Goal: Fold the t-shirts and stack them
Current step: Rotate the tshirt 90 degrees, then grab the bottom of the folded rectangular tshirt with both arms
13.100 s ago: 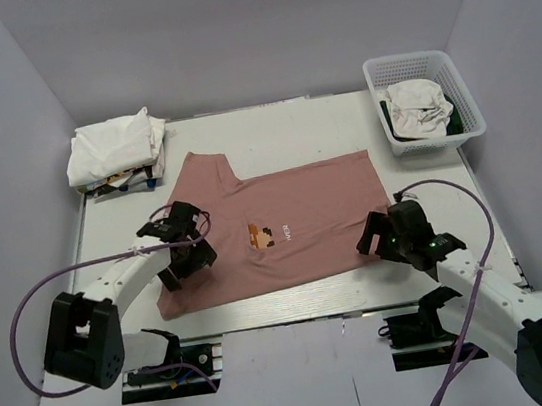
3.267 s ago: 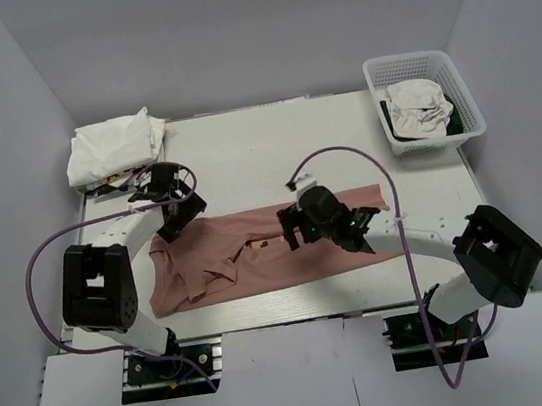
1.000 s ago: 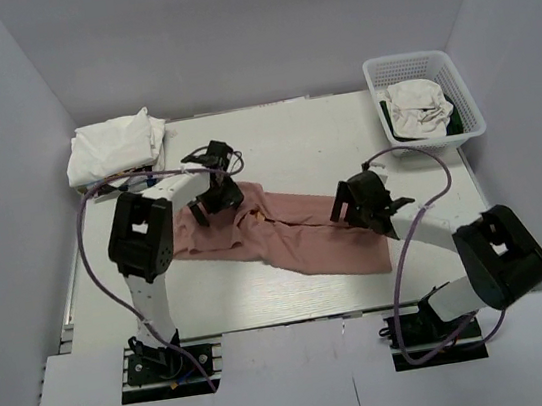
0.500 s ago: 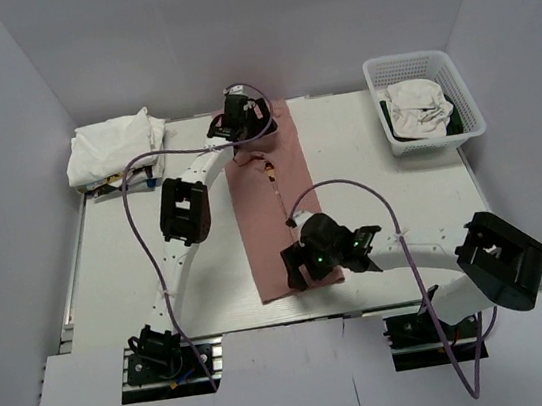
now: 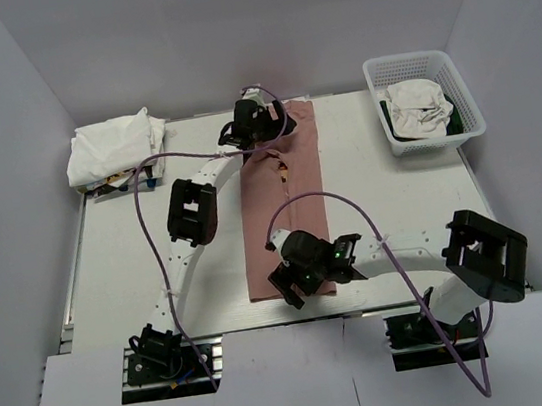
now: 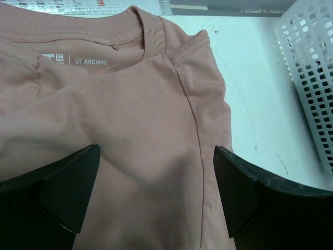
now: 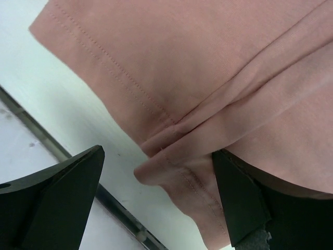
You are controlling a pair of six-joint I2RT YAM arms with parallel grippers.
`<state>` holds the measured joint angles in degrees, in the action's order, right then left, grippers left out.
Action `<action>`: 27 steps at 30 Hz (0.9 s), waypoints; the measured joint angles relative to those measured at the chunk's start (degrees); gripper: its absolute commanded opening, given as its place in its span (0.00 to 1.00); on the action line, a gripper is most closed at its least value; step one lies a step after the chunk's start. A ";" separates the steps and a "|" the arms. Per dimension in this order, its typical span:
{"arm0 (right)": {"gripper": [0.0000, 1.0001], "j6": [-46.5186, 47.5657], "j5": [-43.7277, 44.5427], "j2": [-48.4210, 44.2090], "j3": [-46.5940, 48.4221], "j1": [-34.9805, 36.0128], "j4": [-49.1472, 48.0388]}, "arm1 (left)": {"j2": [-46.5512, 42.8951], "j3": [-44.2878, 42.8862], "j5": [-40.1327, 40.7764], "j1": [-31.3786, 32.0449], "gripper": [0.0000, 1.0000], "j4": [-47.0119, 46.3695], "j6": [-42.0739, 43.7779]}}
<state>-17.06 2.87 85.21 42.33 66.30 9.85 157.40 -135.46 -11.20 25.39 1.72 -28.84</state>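
The dusty-pink t-shirt (image 5: pixel 300 181) lies folded into a long narrow strip that runs from the table's far edge to its near edge. My left gripper (image 5: pixel 258 124) hovers over the collar end, jaws wide open. In the left wrist view the ribbed collar and neck label (image 6: pixel 91 61) show ahead of the left gripper (image 6: pixel 156 192), with flat cloth between the fingers. My right gripper (image 5: pixel 294 285) is at the near hem, open. A rolled hem corner (image 7: pixel 171 172) lies between the fingers of the right gripper (image 7: pixel 156 200). White t-shirts (image 5: pixel 114 147) are piled at the back left.
A white mesh basket (image 5: pixel 420 62) at the back right holds a crumpled white tee (image 5: pixel 417 107); its wall (image 6: pixel 312 78) shows in the left wrist view. The table's near edge and metal rail (image 7: pixel 47 138) run just beside the hem. Bare tabletop (image 5: pixel 145 241) lies left of the strip.
A second ago the pink shirt lay crumpled crosswise; now it is a straight strip running front to back. The left gripper has moved far back and right to the collar, and the right gripper has moved to the hem.
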 measured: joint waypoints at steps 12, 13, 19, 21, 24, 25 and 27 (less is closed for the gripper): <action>0.90 0.83 9.16 -21.66 -0.59 0.83 -0.57 | -21.57 8.09 -3.21 -0.70 1.00 6.99 0.55; 0.90 -0.20 10.27 -23.41 -0.96 0.81 -1.09 | -27.69 13.07 -3.80 -0.79 1.00 7.91 0.48; 0.90 -8.57 17.03 -28.04 -6.78 -0.94 1.31 | -67.21 55.34 -5.14 -0.24 1.00 2.71 -2.40; 0.90 -11.72 18.51 -28.28 -8.46 -2.38 4.09 | -74.84 66.12 -4.92 0.48 1.00 1.11 -4.57; 0.90 -15.30 19.10 -28.57 -10.14 -4.46 7.72 | -78.79 77.11 -4.83 1.70 1.00 6.25 -6.95; 0.90 -15.85 19.04 -29.07 -10.80 -4.92 8.09 | -78.73 79.38 -4.59 2.19 1.00 9.31 -7.41; 0.90 -16.57 17.84 -30.71 -12.63 -5.81 8.24 | -79.43 84.48 -4.48 3.17 1.00 14.82 -8.20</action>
<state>-33.63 20.71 54.50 29.69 60.49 18.09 77.97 -50.98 -15.68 28.56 16.53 -37.04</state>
